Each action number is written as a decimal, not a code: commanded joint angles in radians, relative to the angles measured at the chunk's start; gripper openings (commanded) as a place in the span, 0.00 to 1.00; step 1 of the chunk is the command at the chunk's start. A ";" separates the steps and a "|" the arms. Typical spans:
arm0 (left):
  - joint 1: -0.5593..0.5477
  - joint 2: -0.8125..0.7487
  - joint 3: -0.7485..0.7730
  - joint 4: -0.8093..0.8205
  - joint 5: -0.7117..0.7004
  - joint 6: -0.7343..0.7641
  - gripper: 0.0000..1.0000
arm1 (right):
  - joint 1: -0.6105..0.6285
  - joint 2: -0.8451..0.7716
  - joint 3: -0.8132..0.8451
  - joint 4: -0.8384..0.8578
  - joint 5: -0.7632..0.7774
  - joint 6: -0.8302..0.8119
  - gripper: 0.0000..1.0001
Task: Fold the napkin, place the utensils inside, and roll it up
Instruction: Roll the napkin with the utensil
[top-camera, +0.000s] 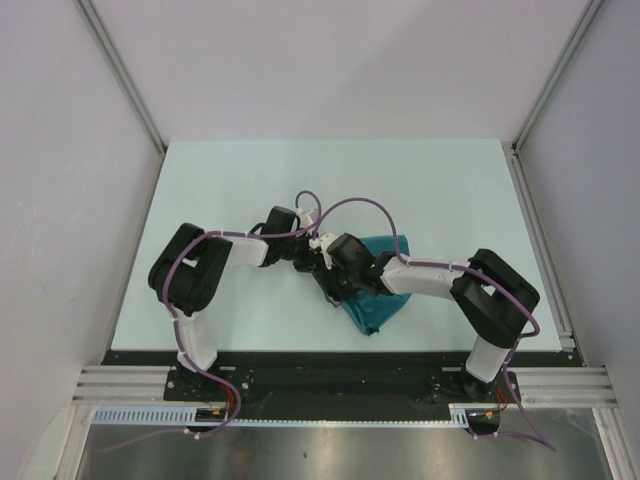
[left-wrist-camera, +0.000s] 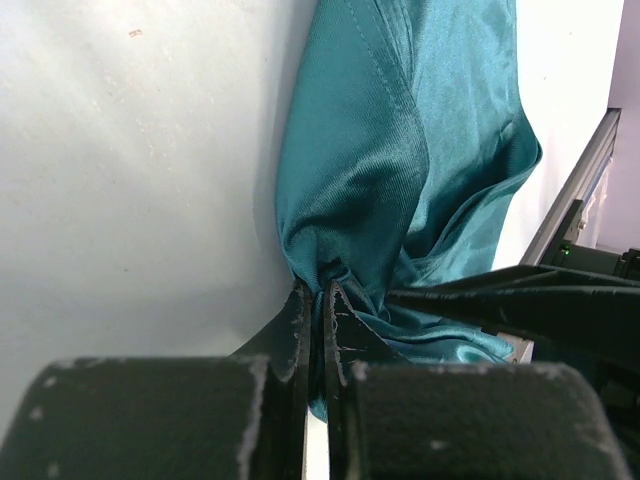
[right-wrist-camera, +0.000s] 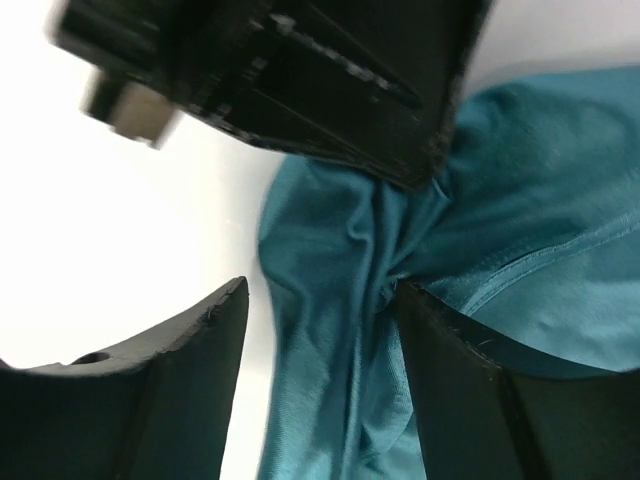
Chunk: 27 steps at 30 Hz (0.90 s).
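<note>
Left gripper (left-wrist-camera: 318, 295) jaws are pressed together, pinching a bunched fold of the napkin (left-wrist-camera: 400, 180). Right gripper (right-wrist-camera: 322, 290) jaws stand spread, straddling the napkin. It lies crumpled right of centre on the table (top-camera: 250, 180), toward its near edge.

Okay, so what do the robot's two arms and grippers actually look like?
The left arm and right arm both have chunky black joint housings joined by white links, with purple cables looping along them. The left gripper and right gripper have flat black fingers, scuffed pale along the edges.
</note>
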 joint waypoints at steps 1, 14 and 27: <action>-0.005 0.010 0.015 -0.049 0.001 0.033 0.00 | -0.005 -0.022 0.051 -0.152 0.098 0.011 0.67; -0.005 0.001 0.017 -0.058 0.001 0.033 0.00 | 0.046 -0.062 0.107 -0.160 0.100 -0.040 0.73; -0.006 -0.002 0.023 -0.069 0.001 0.035 0.00 | 0.011 0.027 0.076 -0.079 -0.007 -0.053 0.53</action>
